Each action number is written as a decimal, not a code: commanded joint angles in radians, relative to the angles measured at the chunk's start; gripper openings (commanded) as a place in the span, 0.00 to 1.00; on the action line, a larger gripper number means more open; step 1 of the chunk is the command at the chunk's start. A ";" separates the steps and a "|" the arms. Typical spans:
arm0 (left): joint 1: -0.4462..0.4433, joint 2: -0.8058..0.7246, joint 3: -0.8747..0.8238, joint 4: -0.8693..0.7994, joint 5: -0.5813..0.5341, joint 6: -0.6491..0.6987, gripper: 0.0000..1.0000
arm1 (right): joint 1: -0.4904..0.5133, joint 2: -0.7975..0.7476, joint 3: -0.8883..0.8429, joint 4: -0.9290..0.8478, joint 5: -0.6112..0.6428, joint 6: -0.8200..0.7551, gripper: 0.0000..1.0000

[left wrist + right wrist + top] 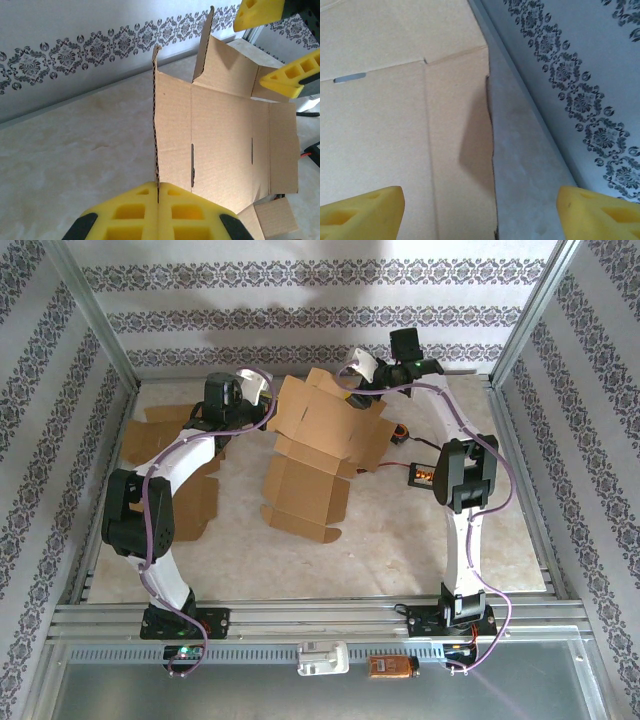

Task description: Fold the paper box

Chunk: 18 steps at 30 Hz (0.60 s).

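Ahead of the left pincer (158,194), a pale, marble-patterned table top (75,155) runs to a back wall (60,20) papered grey-white, with a band of dark floral ornament (65,55) across it. Ahead of the right pincer (480,207), the same top appears as a narrow strip that meets the same ornamented paper. From above, side walls (40,440) with matching paper stand outward of both pincers. Aluminium posts (95,315) rise at the far corners, and metal rails (320,615) cross well behind the pincers. The light is soft and even.
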 commanded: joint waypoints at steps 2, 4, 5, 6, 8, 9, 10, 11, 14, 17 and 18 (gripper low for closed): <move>-0.016 0.006 0.012 0.051 0.019 0.030 0.00 | -0.007 0.069 0.043 -0.028 -0.037 0.022 0.79; -0.015 0.004 0.016 0.054 0.022 0.030 0.00 | -0.007 0.088 0.054 -0.036 -0.056 0.029 0.73; -0.016 0.004 0.017 0.054 0.022 0.030 0.00 | -0.007 0.093 0.056 -0.040 -0.067 0.029 0.70; -0.016 0.005 0.020 0.052 0.022 0.029 0.00 | -0.007 0.097 0.055 -0.041 -0.078 0.029 0.66; -0.015 0.007 0.024 0.052 0.022 0.031 0.00 | -0.008 0.100 0.056 -0.041 -0.087 0.029 0.54; -0.015 0.010 0.028 0.051 0.018 0.030 0.00 | -0.007 0.098 0.058 -0.042 -0.087 0.028 0.46; -0.015 0.012 0.032 0.047 0.017 0.030 0.00 | -0.007 0.096 0.060 -0.042 -0.087 0.028 0.40; -0.016 0.016 0.033 0.045 0.014 0.029 0.00 | -0.007 0.092 0.060 -0.042 -0.089 0.028 0.34; -0.016 0.020 0.037 0.043 -0.017 0.021 0.00 | 0.000 0.065 0.062 -0.044 -0.054 0.014 0.11; -0.015 0.018 0.025 0.057 -0.056 0.012 0.00 | 0.019 0.026 0.056 -0.051 0.007 -0.022 0.00; -0.016 0.015 0.022 0.058 -0.069 0.009 0.00 | 0.025 0.012 0.052 -0.053 0.018 -0.033 0.00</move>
